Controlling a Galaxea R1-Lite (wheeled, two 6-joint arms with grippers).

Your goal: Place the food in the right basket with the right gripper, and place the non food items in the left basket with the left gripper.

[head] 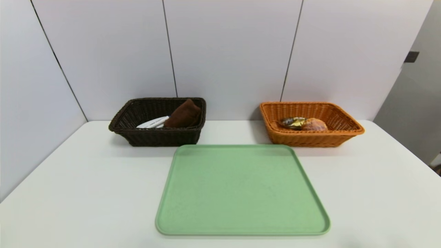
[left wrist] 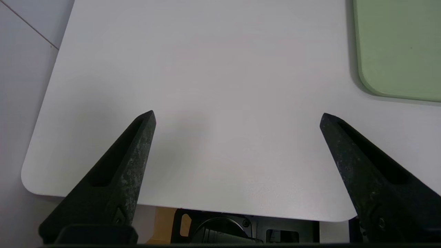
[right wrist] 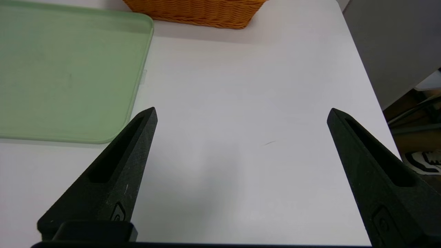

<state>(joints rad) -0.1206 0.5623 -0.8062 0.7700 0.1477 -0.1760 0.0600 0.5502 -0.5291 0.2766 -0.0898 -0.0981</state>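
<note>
left gripper point(left wrist: 237, 117): two matt black wedge fingers point(left wrist: 127, 165) tapering to points, each with a long recessed slot; scuffed grey speckling
right gripper point(right wrist: 241, 113): same black tapered fingers point(right wrist: 117, 172), cleaner surface, small oval emblem near base

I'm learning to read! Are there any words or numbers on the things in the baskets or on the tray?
None can be read.
White item in the dark basket: a small dark mark, too blurred to read.
Gold-labelled wrapper in the orange basket: too small to read.
Green tray: no writing.
</note>
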